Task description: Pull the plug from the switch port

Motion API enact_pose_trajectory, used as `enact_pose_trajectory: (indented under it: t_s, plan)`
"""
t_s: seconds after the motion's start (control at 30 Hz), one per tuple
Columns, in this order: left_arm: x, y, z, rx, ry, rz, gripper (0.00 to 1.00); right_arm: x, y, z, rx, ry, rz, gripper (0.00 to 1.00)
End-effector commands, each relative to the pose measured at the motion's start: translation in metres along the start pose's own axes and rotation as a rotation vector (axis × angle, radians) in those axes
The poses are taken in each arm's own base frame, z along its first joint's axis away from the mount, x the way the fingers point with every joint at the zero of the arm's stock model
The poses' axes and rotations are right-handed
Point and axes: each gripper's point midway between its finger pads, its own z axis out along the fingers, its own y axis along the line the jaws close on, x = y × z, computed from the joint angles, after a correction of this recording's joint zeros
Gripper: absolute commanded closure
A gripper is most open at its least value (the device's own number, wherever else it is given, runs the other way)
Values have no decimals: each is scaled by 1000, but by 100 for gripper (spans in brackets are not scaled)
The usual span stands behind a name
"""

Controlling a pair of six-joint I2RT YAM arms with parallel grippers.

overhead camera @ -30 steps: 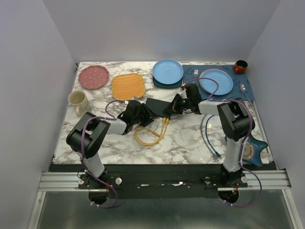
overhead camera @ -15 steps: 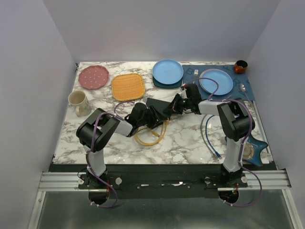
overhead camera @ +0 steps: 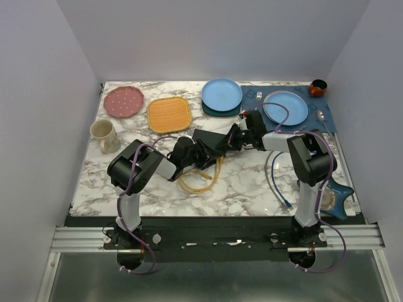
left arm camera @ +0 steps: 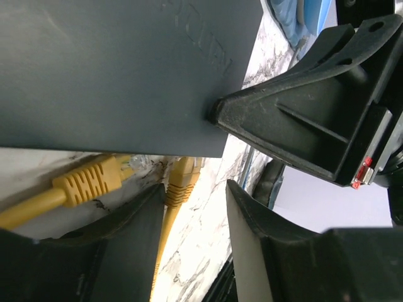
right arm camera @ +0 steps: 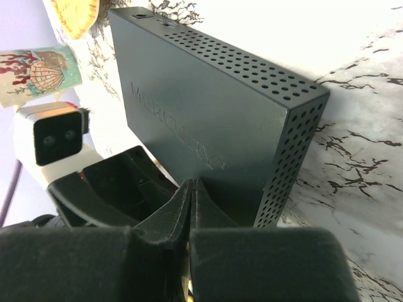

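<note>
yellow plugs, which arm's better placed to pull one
Left: the left gripper, open, flanks a yellow plug at the switch edge; the right gripper, shut, rests on the switch's top.

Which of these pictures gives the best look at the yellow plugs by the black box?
The left wrist view: two yellow plugs sit close up at the switch's edge, ahead of the open left pincer. From above they are tiny, by the yellow cable loop. The right wrist view shows only the switch's top and perforated side.
</note>
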Motion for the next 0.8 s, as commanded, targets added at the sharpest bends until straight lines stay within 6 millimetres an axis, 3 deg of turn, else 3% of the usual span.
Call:
enact_pose_trajectory:
  t_s: [0.0,0.23,0.53,0.77]
  plan:
    - [-2,16,0,-2,-9,-86,47,5,-19,2,55,2,27,91]
    - [-10,39,-7,-18,-43,-166,47,5,-20,2,56,3,30,91]
    - [-12,35,0,-20,-33,-142,46,5,-20,2,56,3,30,91]
    - [-12,45,3,-105,-37,-99,46,5,-20,3,54,5,32,91]
